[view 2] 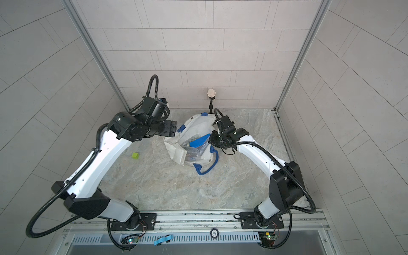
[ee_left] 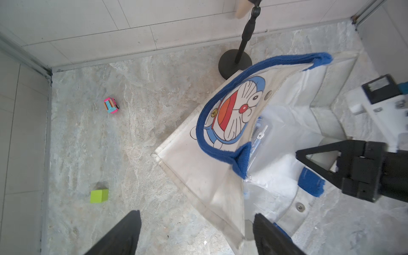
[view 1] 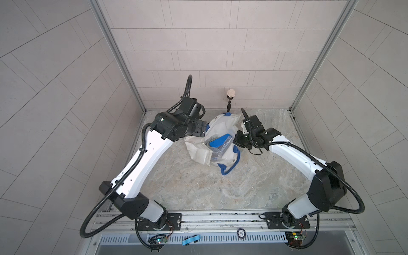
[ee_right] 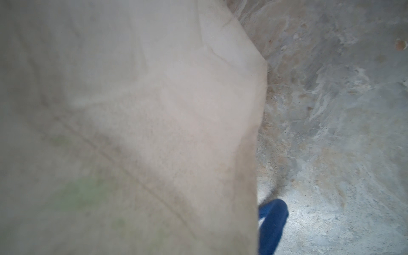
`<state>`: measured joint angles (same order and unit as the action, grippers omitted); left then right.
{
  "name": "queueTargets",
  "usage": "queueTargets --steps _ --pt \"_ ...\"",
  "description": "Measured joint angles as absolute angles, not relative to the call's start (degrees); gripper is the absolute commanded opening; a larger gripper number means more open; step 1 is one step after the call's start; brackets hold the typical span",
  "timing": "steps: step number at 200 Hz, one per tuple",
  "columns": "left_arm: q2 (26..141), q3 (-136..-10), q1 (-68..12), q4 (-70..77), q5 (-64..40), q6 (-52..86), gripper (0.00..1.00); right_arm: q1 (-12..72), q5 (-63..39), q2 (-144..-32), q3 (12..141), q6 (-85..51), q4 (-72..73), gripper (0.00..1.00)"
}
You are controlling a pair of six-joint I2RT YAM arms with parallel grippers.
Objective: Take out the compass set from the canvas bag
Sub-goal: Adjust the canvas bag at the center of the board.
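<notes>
The white canvas bag [view 1: 220, 125] [view 2: 194, 125] lies slumped mid-table with its mouth open, cartoon print [ee_left: 234, 114] on the side facing my left arm. Clear packs of the compass set [view 1: 214, 152] [view 2: 191, 152] [ee_left: 261, 134] lie inside the mouth, partly under a blue strap [view 1: 219, 142]. My left gripper [ee_left: 198, 234] [view 1: 204, 132] is open at the bag's left side, a corner flap of canvas lying loose between its fingers. My right gripper [view 1: 237, 138] [ee_left: 298, 154] is shut on the bag's opposite rim beside a blue strap patch [ee_left: 310, 185]. Canvas [ee_right: 132, 123] blocks the right wrist view.
A green cube [view 2: 135, 155] [ee_left: 99, 196] and a small pink-and-teal toy car [ee_left: 111, 106] sit on the table left of the bag. A black stand [view 1: 229, 106] [ee_left: 235, 64] rises just behind the bag by the back wall. A blue handle loop [view 1: 229, 169] trails toward the front.
</notes>
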<state>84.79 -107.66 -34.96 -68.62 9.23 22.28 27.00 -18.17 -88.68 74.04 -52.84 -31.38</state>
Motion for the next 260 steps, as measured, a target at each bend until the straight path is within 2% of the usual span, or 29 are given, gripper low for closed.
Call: queueTargets --steps 80,149,167,181,189,196,218,260 --pt "84.84 -99.66 -38.22 -71.40 0.40 42.13 0.87 28.12 -17.08 -89.14 74.24 -53.43 -31.33 0.00" --pt "90.17 -99.31 -39.35 -69.93 0.38 45.60 0.87 28.58 -16.29 -89.14 74.24 -53.84 -31.31 0.00" --pt "91.64 -97.58 -39.35 -68.25 2.50 45.65 0.82 28.58 -16.25 -89.14 74.24 -53.82 -31.31 0.00" --pt "92.49 -96.47 -39.22 -67.33 4.01 45.63 0.76 28.60 -16.19 -89.14 74.11 -53.78 -31.27 0.00" --pt "92.90 -96.05 -38.98 -66.96 4.69 45.39 0.67 28.60 -16.14 -89.14 73.80 -53.76 -31.07 0.00" --pt "93.17 -95.94 -38.81 -66.78 5.30 44.97 0.53 28.58 -16.08 -89.14 73.45 -53.63 -31.00 0.00" --pt "93.41 -95.92 -37.93 -67.00 6.85 44.40 0.00 28.42 -15.99 -89.14 72.14 -53.30 -30.22 0.00" --pt "92.97 -95.48 -36.07 -67.72 5.17 41.67 0.00 26.55 -16.34 -89.49 71.55 -52.40 -29.91 0.00"
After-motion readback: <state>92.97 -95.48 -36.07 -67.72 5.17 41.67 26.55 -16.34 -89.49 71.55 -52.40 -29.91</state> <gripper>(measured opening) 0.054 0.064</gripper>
